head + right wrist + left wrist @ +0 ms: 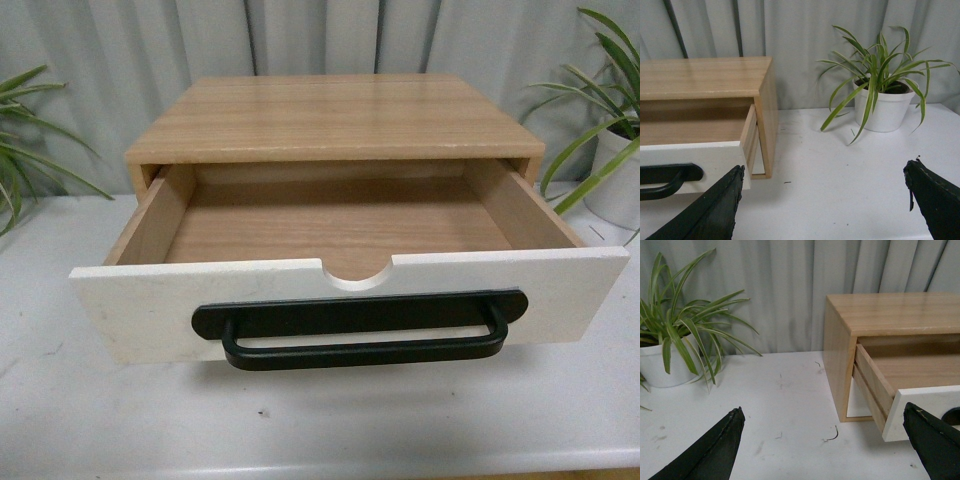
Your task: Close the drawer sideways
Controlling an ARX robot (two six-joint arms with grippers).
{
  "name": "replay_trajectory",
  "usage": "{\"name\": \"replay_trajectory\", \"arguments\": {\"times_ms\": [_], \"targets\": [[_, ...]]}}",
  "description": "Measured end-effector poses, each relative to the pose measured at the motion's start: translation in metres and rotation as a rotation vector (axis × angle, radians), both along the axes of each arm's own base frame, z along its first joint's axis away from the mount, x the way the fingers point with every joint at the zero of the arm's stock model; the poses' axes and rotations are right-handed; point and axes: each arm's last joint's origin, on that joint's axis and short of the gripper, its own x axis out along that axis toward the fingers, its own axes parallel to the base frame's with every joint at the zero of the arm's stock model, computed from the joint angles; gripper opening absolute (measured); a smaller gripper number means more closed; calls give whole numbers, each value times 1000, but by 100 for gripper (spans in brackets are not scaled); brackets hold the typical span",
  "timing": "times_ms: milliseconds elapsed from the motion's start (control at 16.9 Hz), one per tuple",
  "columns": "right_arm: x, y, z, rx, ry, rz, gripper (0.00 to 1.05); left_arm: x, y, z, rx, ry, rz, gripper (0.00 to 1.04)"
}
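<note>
The drawer (150, 310) stands pulled far out of a light wood cabinet (330, 115) in the front view. Its white front has a long black bar handle (360, 330) and a semicircular notch (358, 275); the wood inside is empty. Neither arm shows in the front view. My left gripper (824, 437) is open and empty, low over the table off the drawer's left corner (920, 407). My right gripper (824, 197) is open and empty, off the drawer's right corner (695, 160), where the handle's end (670, 175) shows.
A potted spider plant (670, 340) stands on the white table (300, 420) left of the cabinet, another (880, 95) to its right. A grey curtain (330, 40) hangs behind. A small curled scrap (831, 436) lies on the table by the cabinet's left side.
</note>
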Motion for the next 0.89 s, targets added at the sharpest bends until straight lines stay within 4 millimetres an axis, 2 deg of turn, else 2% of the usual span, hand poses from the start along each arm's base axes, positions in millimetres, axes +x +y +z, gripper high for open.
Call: {"name": "replay_trajectory", "arguments": {"times_ms": [889], "targets": [[0,0,0,0,0,0,98,0,0,0,0,0,0,98]]}}
